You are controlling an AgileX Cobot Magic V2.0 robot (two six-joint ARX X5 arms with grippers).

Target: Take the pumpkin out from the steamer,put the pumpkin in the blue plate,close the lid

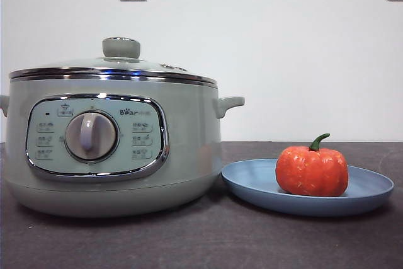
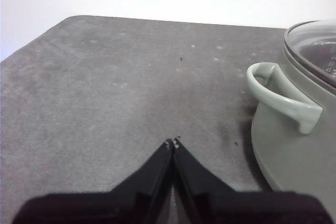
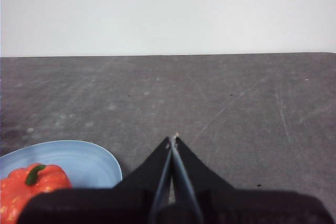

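Pumpkin [image 1: 312, 171] sits in blue plate [image 1: 371, 188], right side of bench [image 1: 189, 244]. Lid [image 1: 113, 67] seated on steamer [image 1: 113, 149], left side. Left gripper [image 2: 174, 141] and right gripper [image 3: 172, 139] both clenched, empty, clear of everything. You judge task complete: check lid rim sits flush, keep arms parked.

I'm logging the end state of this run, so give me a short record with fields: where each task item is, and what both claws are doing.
pumpkin: upright on the blue plate, green stem up
blue plate: on the table beside the steamer
steamer: on the table, dial facing the front camera
lid: seated on the steamer, knob on top
left claw: shut, empty, over bare table near the steamer's side handle
right claw: shut, empty, over bare table near the blue plate
task state: all steps appear done
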